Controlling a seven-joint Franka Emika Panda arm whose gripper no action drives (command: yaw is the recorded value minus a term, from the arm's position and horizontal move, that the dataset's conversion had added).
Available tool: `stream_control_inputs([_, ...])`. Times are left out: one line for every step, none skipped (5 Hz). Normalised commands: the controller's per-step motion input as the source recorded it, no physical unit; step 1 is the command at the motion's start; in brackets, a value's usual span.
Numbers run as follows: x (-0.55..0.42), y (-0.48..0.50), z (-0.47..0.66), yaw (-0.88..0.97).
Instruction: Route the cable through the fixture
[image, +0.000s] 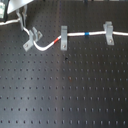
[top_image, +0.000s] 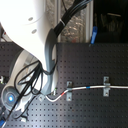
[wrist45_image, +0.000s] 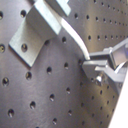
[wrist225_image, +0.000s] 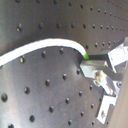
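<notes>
I see the cable (image: 75, 35) running from the first exterior view's right edge leftward through two straight grey clips (image: 108, 32) and (image: 63, 38); blue band (image: 87, 34) sits between them, red band (image: 57, 38) just left of the nearer-left clip; past that the cable dips, curls up by the fixture (image: 33, 34), which stands askew at far left on the black perforated board (image: 65, 90), and runs on past the gripper to the left edge; in the first wrist view the cable runs over the open board into the gripper's fingers; the gripper (wrist225_image: 92, 67) has its jaws pinched on the cable partway along in both wrist views; in the second exterior view the white arm (top_image: 30, 35) hides the fixture.
</notes>
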Motion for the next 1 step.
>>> stream_control_inputs([0.0,0.0,0.0,0.07])
